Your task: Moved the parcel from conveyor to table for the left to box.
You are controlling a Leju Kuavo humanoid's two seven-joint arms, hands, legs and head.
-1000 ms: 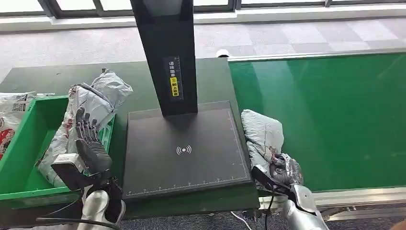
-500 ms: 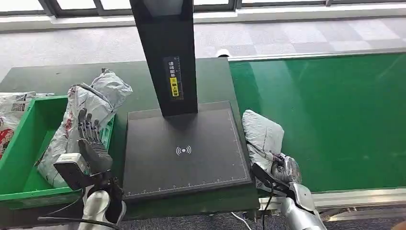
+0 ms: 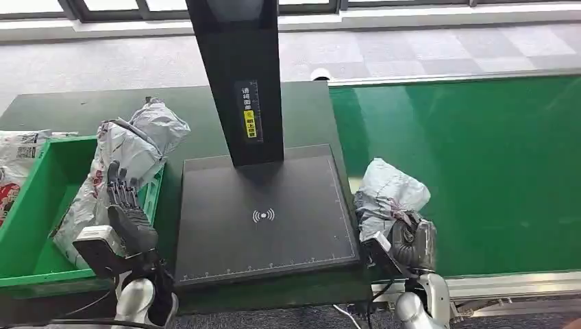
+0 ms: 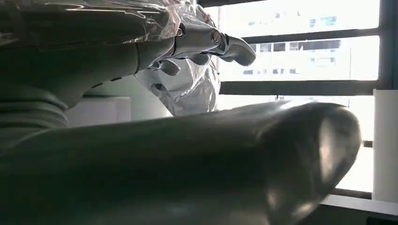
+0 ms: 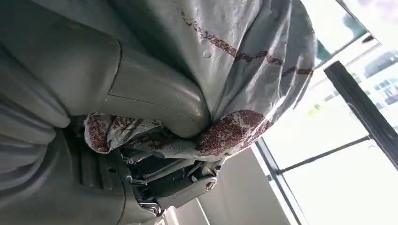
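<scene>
**Surfaces and finishes**

The parcel [image 3: 388,193] is crinkled grey plastic film, faintly shiny. The conveyor [image 3: 479,164] belt is smooth matt green. The scanner pad [image 3: 264,216] looks matt black; the bin [image 3: 41,205] is glossy green plastic.

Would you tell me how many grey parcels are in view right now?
At least 3: one parcel held by the right hand at the conveyor's edge, one leaning over the green bin's rim by the left hand, one at the far left edge of the view. Others may be hidden.
</scene>
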